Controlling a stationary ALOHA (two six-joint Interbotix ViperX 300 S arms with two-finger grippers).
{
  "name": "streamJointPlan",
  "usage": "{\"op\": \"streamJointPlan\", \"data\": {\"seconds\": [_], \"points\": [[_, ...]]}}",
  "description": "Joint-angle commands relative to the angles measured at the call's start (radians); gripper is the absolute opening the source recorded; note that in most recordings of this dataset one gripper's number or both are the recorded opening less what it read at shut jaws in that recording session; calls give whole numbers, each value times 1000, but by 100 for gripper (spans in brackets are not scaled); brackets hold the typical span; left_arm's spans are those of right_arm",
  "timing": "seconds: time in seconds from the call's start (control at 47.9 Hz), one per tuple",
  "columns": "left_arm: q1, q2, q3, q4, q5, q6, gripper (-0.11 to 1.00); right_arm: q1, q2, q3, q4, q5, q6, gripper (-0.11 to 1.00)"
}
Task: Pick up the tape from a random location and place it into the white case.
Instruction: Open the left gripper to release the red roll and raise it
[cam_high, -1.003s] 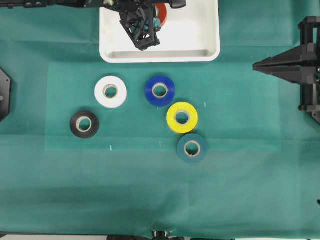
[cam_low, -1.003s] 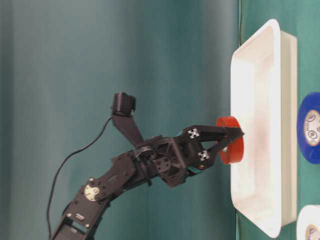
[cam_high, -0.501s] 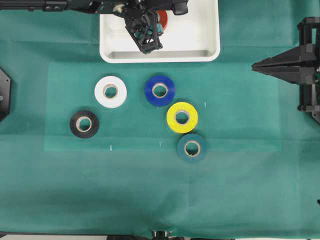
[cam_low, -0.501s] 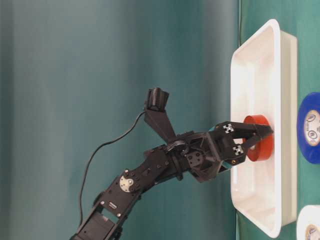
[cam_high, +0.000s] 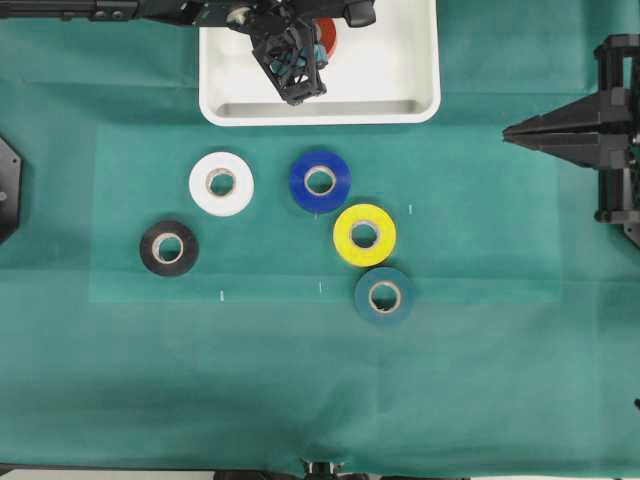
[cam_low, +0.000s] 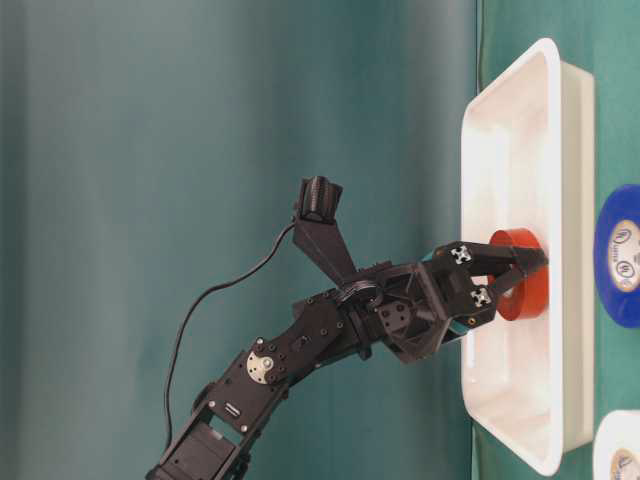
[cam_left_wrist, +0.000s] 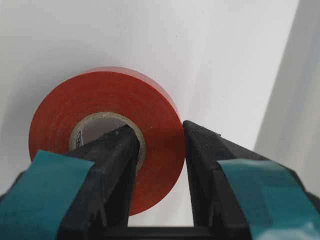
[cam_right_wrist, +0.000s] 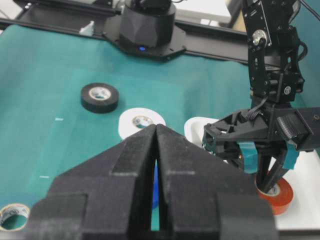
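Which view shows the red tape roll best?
Left wrist view: the tape fills the frame, one finger in its core. Overhead shows only a sliver; table-level an edge-on side; right wrist a small part.

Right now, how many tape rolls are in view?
6. On the cloth: white roll, black roll, blue roll, yellow roll, dark teal roll. The orange-red roll is in the left gripper, inside the white tray.

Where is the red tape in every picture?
Overhead: the red tape peeks out at the top, mostly hidden by the left gripper.
Table-level: right of middle, in the white case.
Left wrist: center left, pinched between the fingers.
Right wrist: bottom right.
Shared landmark: the white case.
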Motion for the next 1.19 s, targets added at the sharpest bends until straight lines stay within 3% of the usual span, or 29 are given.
{"op": "streamJointPlan", "data": {"seconds": [0.0,0.125,0.167,0.334,0.397,0.94,1.17], "points": [[3,-21,-20,-2,0,2,26,-2,5,-23,-2,-8,0,0],[3,-21,-20,-2,-2,-2,26,-2,5,-23,0,-5,0,0],[3,-21,-20,-2,-2,-2,31,-3,5,-25,-2,-5,0,0],[3,-23,-20,-3,2,-2,83,-3,5,-23,0,-5,0,0],[2,-25,-20,-2,2,-2,95,-3,5,-23,0,-5,0,0],[-9,-64,-26,-5,31,-2,91,-3,5,-25,0,-5,2,0],[-37,-132,-67,-5,110,-2,91,-3,5,-26,0,-3,2,0]]}}
